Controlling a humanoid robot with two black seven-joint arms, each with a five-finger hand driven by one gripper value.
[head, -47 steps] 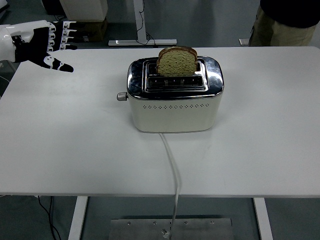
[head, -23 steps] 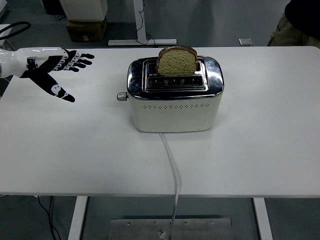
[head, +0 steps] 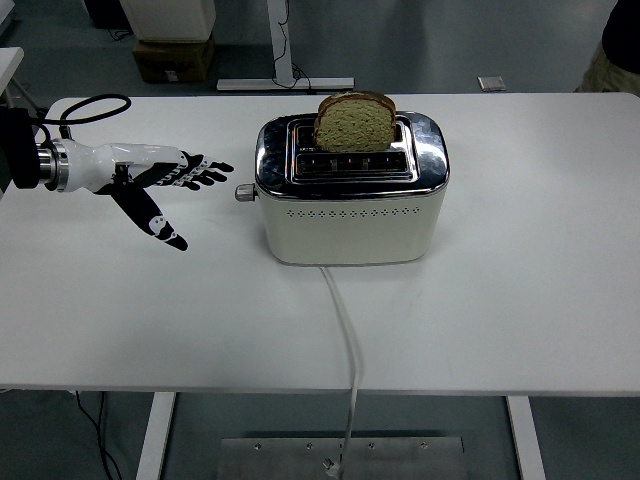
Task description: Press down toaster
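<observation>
A cream and chrome toaster (head: pixel 349 196) stands mid-table with a slice of brown bread (head: pixel 354 123) sticking up out of its far slot. Its lever knob (head: pixel 243 192) juts from the left end, in the raised position. My left hand (head: pixel 180 190) reaches in from the left, fingers spread flat and thumb pointing down toward the table. The fingertips (head: pixel 222 170) sit just left of the knob and slightly above it, not touching. The hand holds nothing.
The toaster's white cord (head: pixel 345 330) runs from its front over the table's near edge. A person's clothing (head: pixel 622 50) shows at the top right corner. A cardboard box (head: pixel 172 55) sits on the floor beyond the table.
My left hand has travelled right and down from the table's far left corner toward the toaster's lever knob, staying open.
</observation>
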